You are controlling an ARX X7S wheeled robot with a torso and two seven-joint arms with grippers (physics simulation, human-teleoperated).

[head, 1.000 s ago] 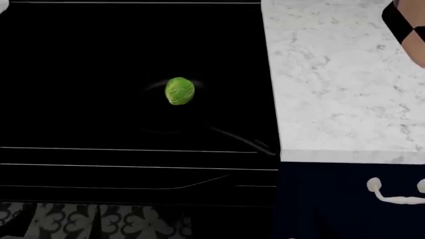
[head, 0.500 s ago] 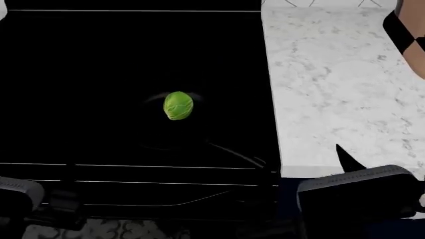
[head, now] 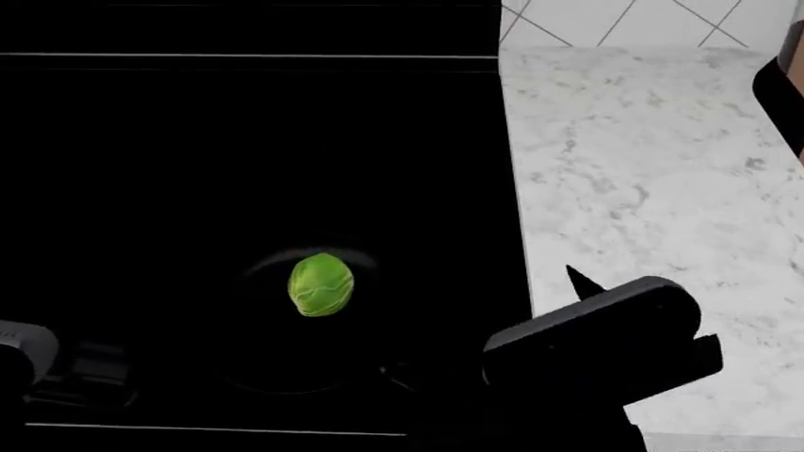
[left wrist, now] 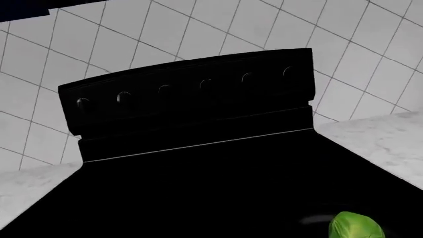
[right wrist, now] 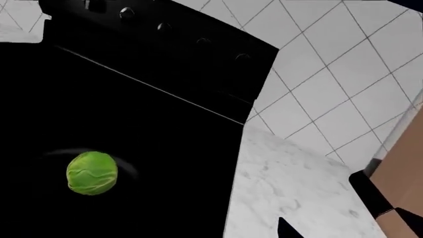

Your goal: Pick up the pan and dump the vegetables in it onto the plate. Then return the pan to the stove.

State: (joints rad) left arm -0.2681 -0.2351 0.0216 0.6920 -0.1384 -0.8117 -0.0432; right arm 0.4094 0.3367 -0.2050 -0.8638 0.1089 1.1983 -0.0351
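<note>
A small green sprout (head: pixel 320 284) is sitting in the middle of the black pan (head: pixel 258 363), which is resting on the black stove (head: pixel 251 141) near its front edge. The pan is so dark against the cooktop that only a faint pale arc of its rim is showing around the sprout, and its thin handle (head: pixel 399 379) is barely showing, pointing toward the right front. The right arm's grey housing (head: pixel 590 344) is hanging over the stove's front right corner, just beside the edge of the white marble counter (head: pixel 641 188); its fingers are not showing clearly, so I cannot tell whether they are apart or together. At the lower left, a bit of the left arm (head: pixel 25 353) is peeking in, and its jaws cannot be made out either. From the wrist cameras, the stove's raised back panel with a row of knobs (left wrist: pixel 165 91) is standing against a white tiled wall (left wrist: pixel 198 29). A tan-and-black object (head: pixel 785 85) is sitting at the counter's far right edge.
</note>
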